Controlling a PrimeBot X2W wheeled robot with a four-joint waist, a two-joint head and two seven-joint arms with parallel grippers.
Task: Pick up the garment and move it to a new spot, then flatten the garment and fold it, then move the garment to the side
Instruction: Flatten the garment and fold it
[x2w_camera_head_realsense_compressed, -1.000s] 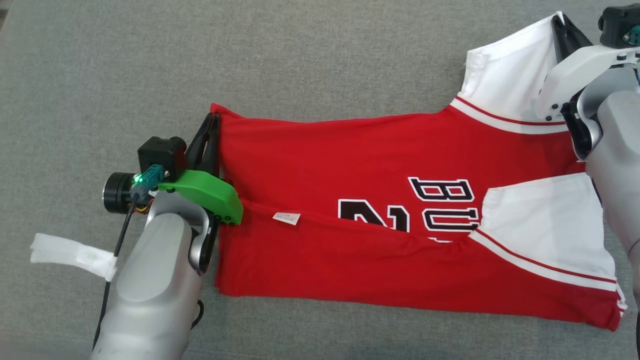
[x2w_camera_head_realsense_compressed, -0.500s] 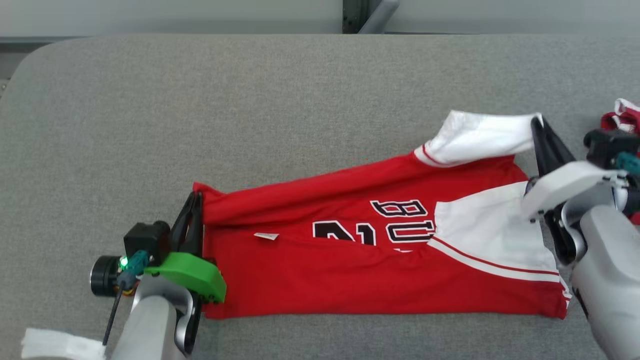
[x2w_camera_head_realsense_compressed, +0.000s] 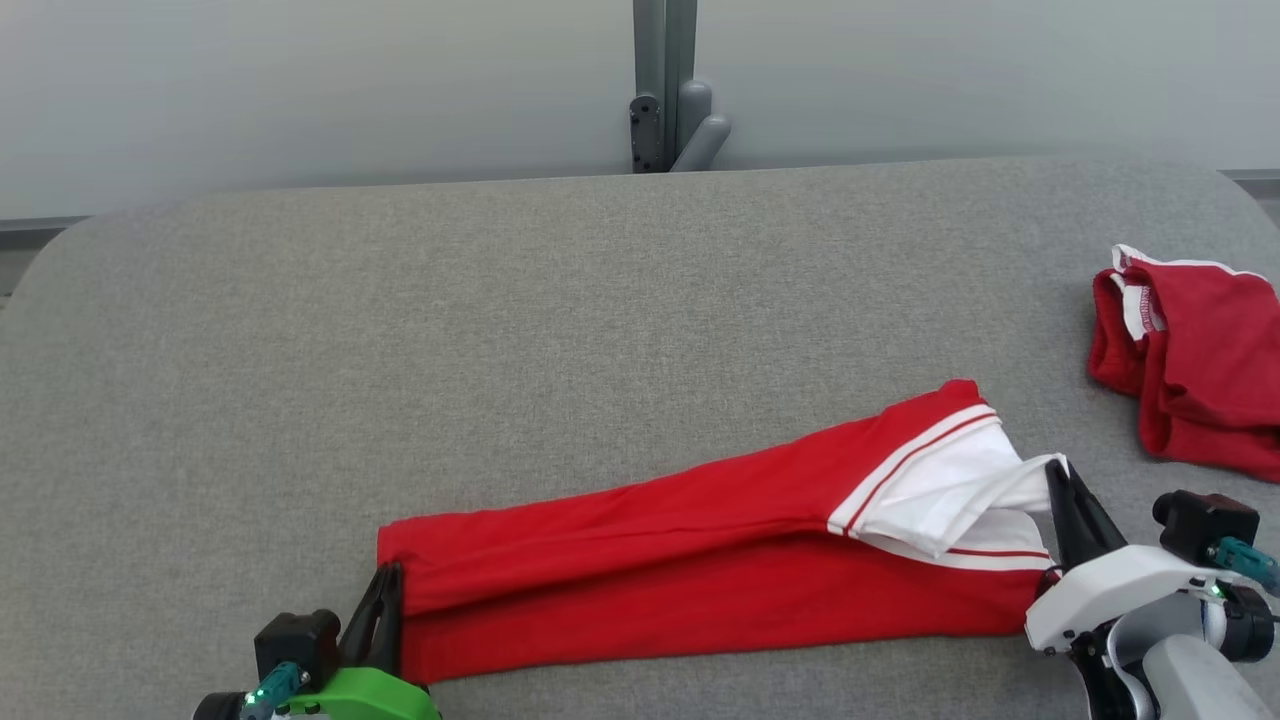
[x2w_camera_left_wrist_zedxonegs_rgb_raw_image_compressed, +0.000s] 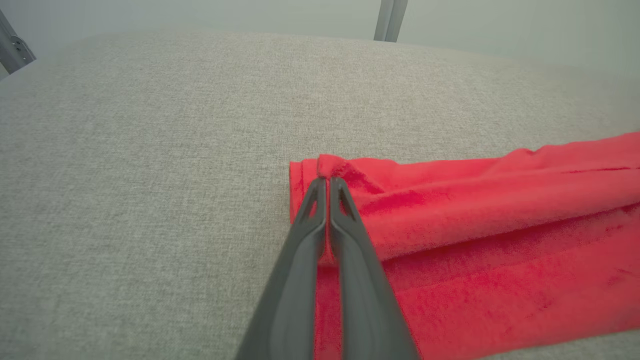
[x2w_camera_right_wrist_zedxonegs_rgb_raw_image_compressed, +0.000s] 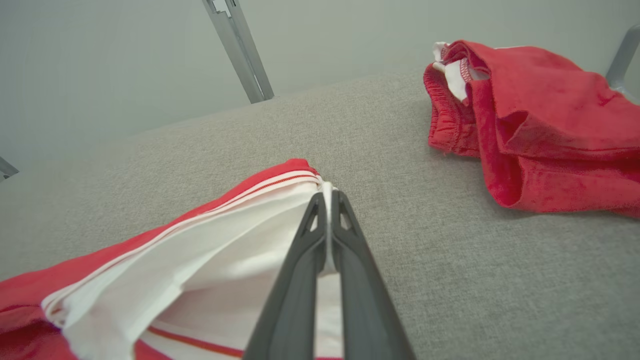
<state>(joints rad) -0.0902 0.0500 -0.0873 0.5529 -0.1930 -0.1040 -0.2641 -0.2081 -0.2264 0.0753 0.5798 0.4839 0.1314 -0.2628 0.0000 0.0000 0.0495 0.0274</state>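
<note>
Left tool (x2w_camera_head_realsense_compressed: 390, 570) and right tool (x2w_camera_head_realsense_compressed: 1052, 468) pinch the garment's (x2w_camera_head_realsense_compressed: 650, 560) ends.

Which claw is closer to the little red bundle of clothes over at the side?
Right. The right claw pinches the white end of the jersey, near the red bundle. The left claw grips its opposite end.

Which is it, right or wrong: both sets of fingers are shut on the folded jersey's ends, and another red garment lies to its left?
One error: the head view shows the other red garment to its right. The left fingers and right fingers are shut on the ends of the folded jersey.
</note>
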